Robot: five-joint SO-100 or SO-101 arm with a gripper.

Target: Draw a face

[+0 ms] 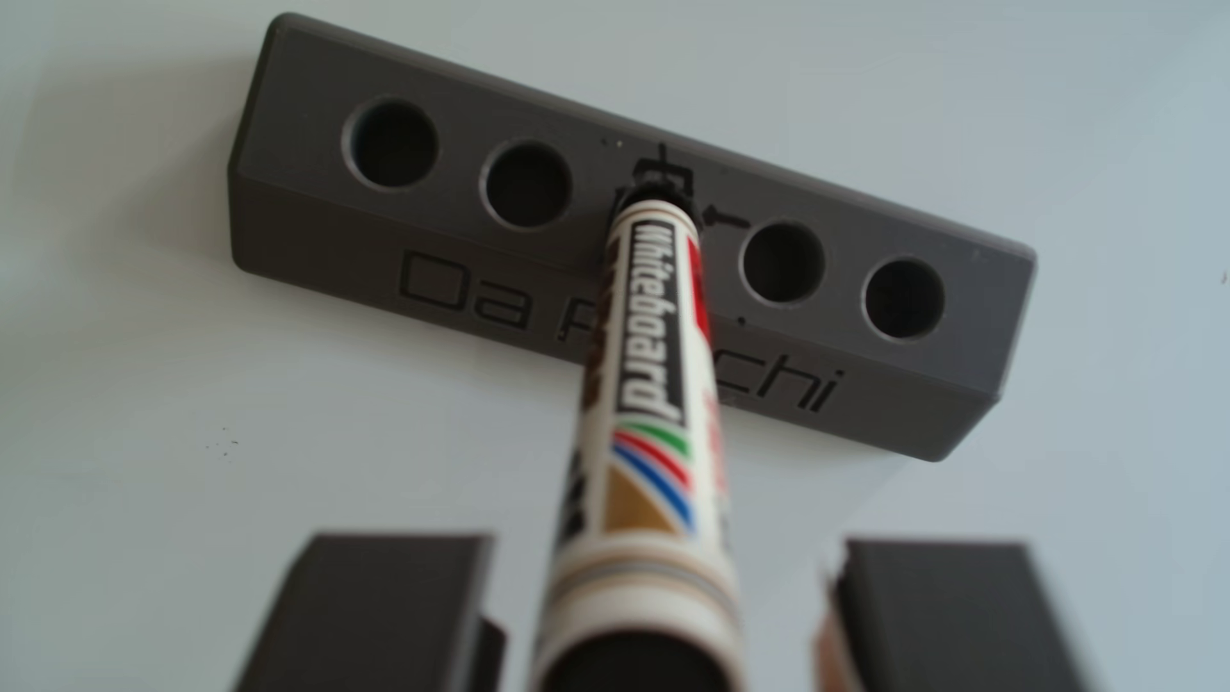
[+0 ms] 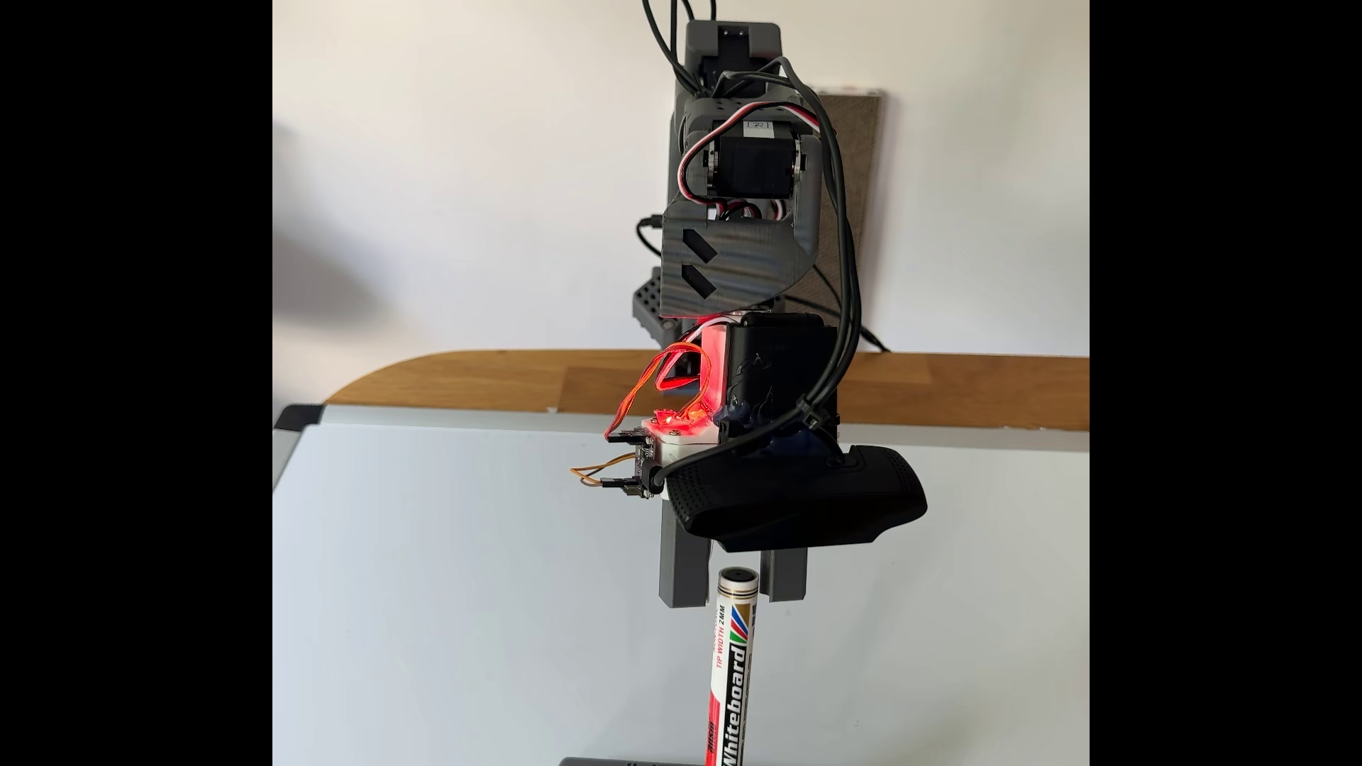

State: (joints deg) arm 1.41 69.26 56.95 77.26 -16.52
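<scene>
A white whiteboard marker (image 1: 649, 372) stands upright in the middle hole of a dark grey holder block (image 1: 319, 219). The block has a row of round holes and engraved lettering on its front. My gripper (image 1: 665, 552) is open, with a dark finger on each side of the marker's top end and a gap on both sides. In the fixed view the marker (image 2: 733, 677) rises from the holder (image 2: 626, 761) at the bottom edge, and its black end sits between the grey fingers of the gripper (image 2: 735, 600). The marker's tip is hidden inside the hole.
The holder rests on a white whiteboard (image 2: 442, 589) that lies flat on a wooden table (image 2: 479, 379) against a white wall. The other holes (image 1: 393, 143) in the block look empty. A black camera (image 2: 796, 501) rides on the wrist above the fingers.
</scene>
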